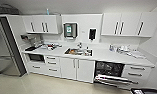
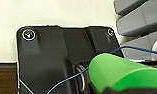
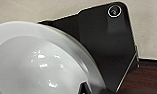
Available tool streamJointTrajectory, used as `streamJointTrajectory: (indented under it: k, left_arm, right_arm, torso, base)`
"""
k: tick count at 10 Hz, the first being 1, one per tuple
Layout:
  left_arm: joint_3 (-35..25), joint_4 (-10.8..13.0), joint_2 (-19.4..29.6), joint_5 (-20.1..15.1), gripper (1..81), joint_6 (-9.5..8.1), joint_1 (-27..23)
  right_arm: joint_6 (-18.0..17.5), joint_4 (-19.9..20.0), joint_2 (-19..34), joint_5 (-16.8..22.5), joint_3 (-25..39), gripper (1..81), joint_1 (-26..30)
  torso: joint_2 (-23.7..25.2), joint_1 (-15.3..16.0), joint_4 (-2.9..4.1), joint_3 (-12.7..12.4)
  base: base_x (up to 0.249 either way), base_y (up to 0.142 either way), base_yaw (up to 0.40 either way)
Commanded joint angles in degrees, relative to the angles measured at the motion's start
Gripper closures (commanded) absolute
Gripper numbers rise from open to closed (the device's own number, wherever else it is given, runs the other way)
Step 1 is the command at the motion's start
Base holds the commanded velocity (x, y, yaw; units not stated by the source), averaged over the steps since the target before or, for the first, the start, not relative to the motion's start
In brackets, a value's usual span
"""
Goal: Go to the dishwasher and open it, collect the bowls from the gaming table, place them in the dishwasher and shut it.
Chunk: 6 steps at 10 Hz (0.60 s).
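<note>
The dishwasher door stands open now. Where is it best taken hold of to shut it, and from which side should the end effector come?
Probably the bar handle, which runs along the free outer edge of the lowered door of the dishwasher. The door folds out and down toward the room, so come from the front, reach under that edge, and lift it up and back. The hinge side is low against the cabinet and gives no leverage.

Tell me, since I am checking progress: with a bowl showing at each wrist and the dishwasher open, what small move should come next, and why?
Probably drive closer to the dishwasher: its door hangs open across the floor, while the green bowl and white bowl sit close at the wrists.
</note>
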<state>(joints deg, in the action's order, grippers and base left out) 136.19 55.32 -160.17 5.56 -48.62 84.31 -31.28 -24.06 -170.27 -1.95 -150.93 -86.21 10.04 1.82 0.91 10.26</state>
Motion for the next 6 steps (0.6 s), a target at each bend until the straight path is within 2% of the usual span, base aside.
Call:
streamJointTrajectory:
  k: [1, 6]
  left_arm:
    - [-0.58, 0.58, 0.73, -1.52, 81.1, 0.19, -2.88]
    - [-0.58, 0.58, 0.81, -1.52, 81.1, 0.19, -2.96]
  right_arm:
    - [0.17, -0.63, -1.24, 0.54, 1.44, 81.1, 2.93]
    - [0.17, -0.72, -1.33, 0.54, 1.44, 81.1, 3.02]
  torso:
    - [0.00, 0.00, 0.00, 0.00]
    - [0.00, 0.00, 0.00, 0.00]
  base:
    - [0.100, 0.000, 0.000]
    - [0.101, 0.000, 0.000]
